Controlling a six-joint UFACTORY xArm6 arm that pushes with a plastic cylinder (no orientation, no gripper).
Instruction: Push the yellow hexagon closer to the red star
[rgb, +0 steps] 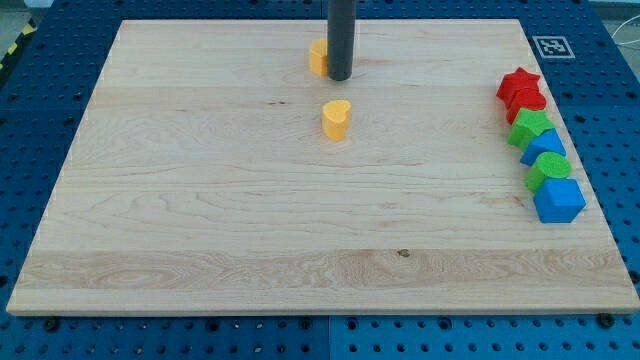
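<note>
Light and rigid, the yellow hexagon (318, 57) is best pushed from its left; no pincer is seen, and my tip (340, 77) is set at its right.

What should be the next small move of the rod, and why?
Probably my tip should first go around to the view's left of the yellow hexagon block, then push toward the view's right. My tip now stands at the hexagon's right side, between it and the red star block far at the wooden board's right edge.
</note>
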